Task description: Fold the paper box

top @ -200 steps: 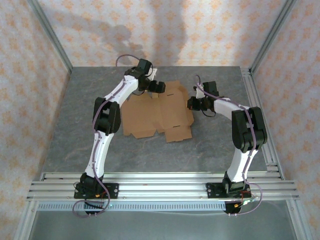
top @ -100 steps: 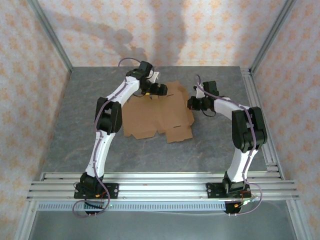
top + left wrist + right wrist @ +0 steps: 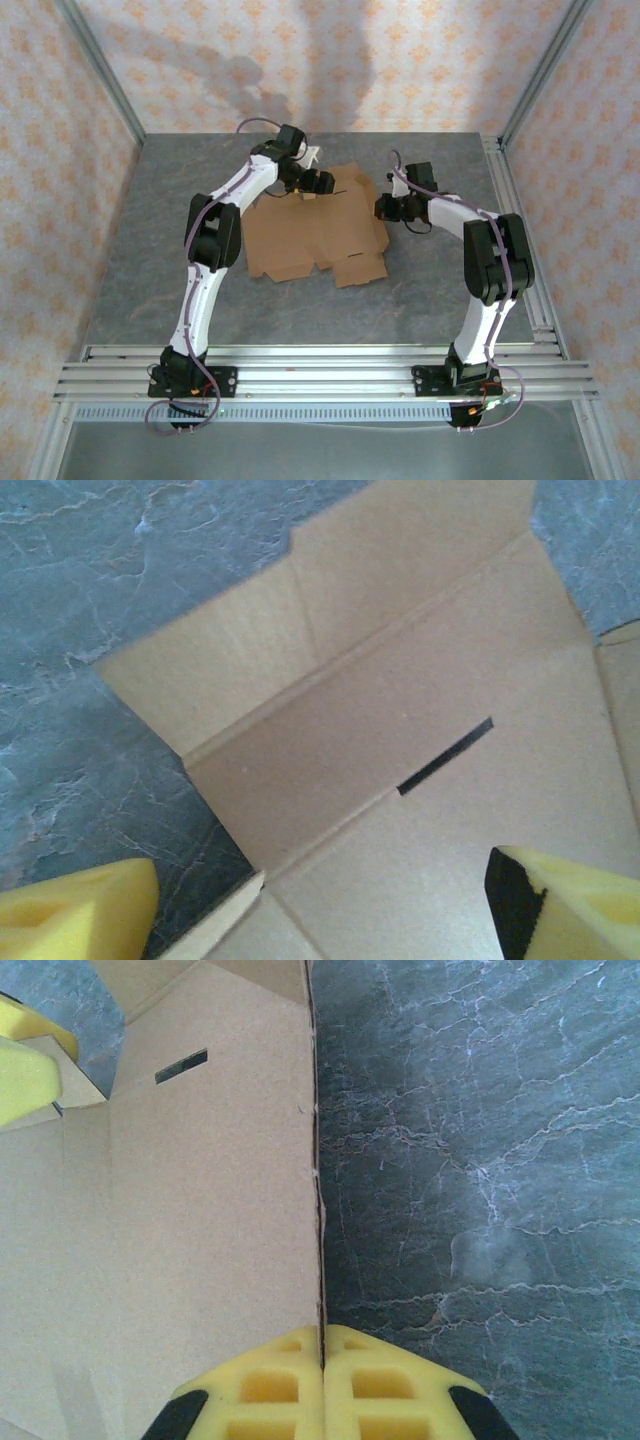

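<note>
The paper box [image 3: 315, 230] lies mostly flat and unfolded on the grey table, a brown cardboard sheet with flaps and a slot. My left gripper [image 3: 308, 185] hovers over the middle of its far edge. In the left wrist view its yellow fingers [image 3: 80, 910] stand wide apart and open above the slotted panel [image 3: 400, 680], with a flap edge raised between them. My right gripper [image 3: 383, 208] is at the box's right edge. In the right wrist view it [image 3: 322, 1385] is shut on that thin cardboard edge [image 3: 200, 1210], pads pressed together.
The grey marbled table [image 3: 160, 250] surrounds the box. Aluminium frame rails run along the right side [image 3: 515, 200] and across the near edge [image 3: 320, 365]. Patterned walls close off the back and sides.
My left gripper has moved right and slightly nearer, over the middle of the box's far edge, and its fingers have narrowed a little. The right gripper has kept its grip and place.
</note>
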You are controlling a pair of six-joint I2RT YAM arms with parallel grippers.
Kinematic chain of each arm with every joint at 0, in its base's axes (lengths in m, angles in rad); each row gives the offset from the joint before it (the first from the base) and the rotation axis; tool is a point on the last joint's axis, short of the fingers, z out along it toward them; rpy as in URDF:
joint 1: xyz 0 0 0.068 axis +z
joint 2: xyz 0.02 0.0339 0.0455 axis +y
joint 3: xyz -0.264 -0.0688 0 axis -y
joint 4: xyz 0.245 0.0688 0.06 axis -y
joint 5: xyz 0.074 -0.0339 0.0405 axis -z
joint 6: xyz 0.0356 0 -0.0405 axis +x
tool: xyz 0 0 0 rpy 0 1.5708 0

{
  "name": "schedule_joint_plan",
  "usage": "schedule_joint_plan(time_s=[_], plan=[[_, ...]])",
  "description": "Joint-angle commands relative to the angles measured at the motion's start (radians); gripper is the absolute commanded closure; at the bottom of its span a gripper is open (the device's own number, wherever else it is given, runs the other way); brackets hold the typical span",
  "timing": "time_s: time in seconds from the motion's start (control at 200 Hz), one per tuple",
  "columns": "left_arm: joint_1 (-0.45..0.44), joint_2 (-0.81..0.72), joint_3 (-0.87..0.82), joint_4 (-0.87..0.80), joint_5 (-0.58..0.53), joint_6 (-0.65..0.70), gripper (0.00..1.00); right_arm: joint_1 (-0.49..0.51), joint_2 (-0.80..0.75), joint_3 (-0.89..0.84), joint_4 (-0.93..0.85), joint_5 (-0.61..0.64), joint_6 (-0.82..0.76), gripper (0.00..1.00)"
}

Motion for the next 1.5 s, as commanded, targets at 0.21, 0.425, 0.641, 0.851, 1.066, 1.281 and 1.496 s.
schedule_joint_plan(time_s=[0.21,0.425,0.641,0.851,1.066,1.281,1.496], plan=[[-0.025,-0.086,-0.078,0.033,0.024,0.019,0.22,0.003,0.015,0.027,0.031,0.034,0.018,1.0],[-0.027,-0.064,-0.112,0.041,0.02,-0.009,0.23,0.003,0.02,0.029,0.031,0.03,0.023,1.0],[-0.031,-0.023,-0.121,0.028,-0.032,-0.057,0.26,0.004,0.023,0.033,0.028,0.027,0.027,1.0],[-0.046,-0.035,-0.187,0.035,-0.069,-0.031,0.27,0.004,0.023,0.036,0.019,0.041,0.027,1.0],[-0.09,-0.091,-0.285,0.083,-0.157,0.044,0.4,0.005,0.024,0.039,0.012,0.057,0.031,1.0],[-0.082,0.013,-0.192,-0.025,-0.207,-0.037,0.4,0.007,0.02,0.039,0.017,0.049,0.038,1.0],[-0.098,0.039,-0.201,-0.08,-0.275,-0.032,0.4,0.006,0.013,0.036,0.007,0.055,0.031,1.0]])
